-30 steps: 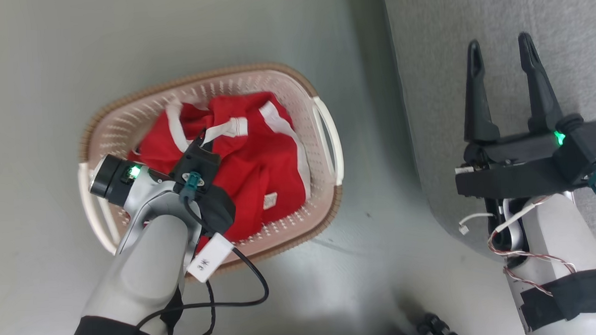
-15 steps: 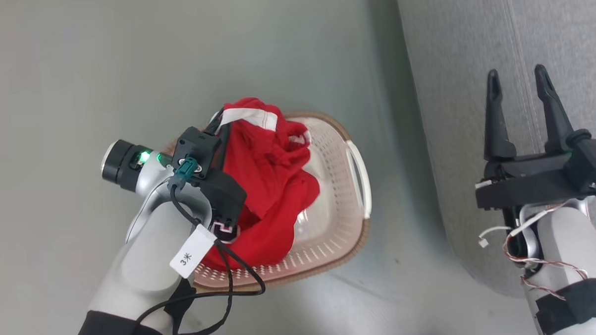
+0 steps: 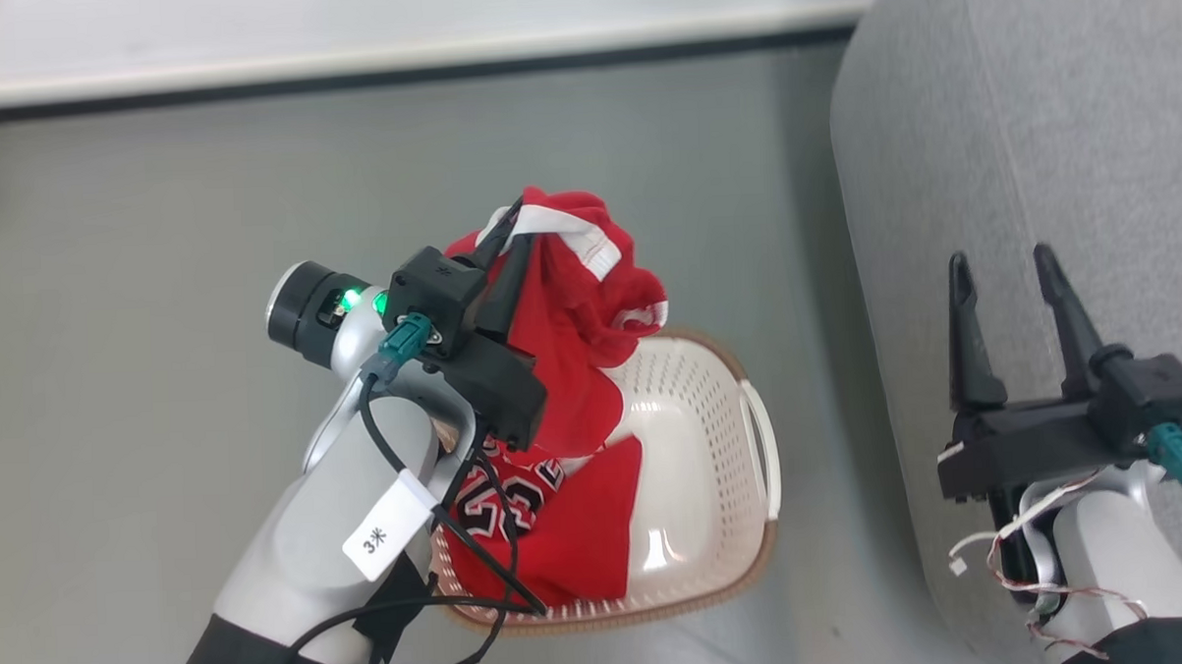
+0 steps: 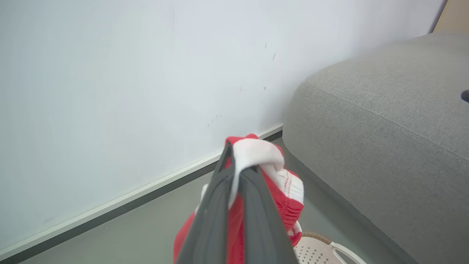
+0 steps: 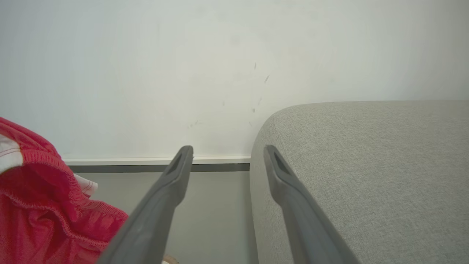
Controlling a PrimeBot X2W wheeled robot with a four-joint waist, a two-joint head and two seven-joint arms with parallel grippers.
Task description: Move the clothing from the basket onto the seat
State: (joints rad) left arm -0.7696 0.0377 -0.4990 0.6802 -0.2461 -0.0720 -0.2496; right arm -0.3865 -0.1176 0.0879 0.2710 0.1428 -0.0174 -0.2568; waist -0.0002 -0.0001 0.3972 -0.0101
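Observation:
My left gripper [image 3: 509, 227] is shut on a red piece of clothing [image 3: 576, 313] by its white trim, holding it up above the cream basket [image 3: 713, 446]. In the left wrist view the gripper [image 4: 234, 165] pinches that white band, red cloth [image 4: 289, 205] bunched around the fingers. A second red piece with a black-and-white number [image 3: 518, 502] lies in the basket, partly hidden by my left arm. The grey seat [image 3: 1037, 140] stands to the right. My right gripper [image 3: 1001, 259] hovers open over the seat's edge, nothing between its fingers [image 5: 176, 176].
The basket stands on a grey floor [image 3: 155, 239] beside the seat. A white wall with a dark baseboard [image 3: 395, 73] runs along the far side. Loose black cable [image 3: 434, 613] hangs from my left forearm over the basket's near rim.
My left gripper has risen out of the basket with the red piece hanging from it, uncovering the numbered piece below. The head camera has tilted up, bringing the wall into view. The right gripper stays open.

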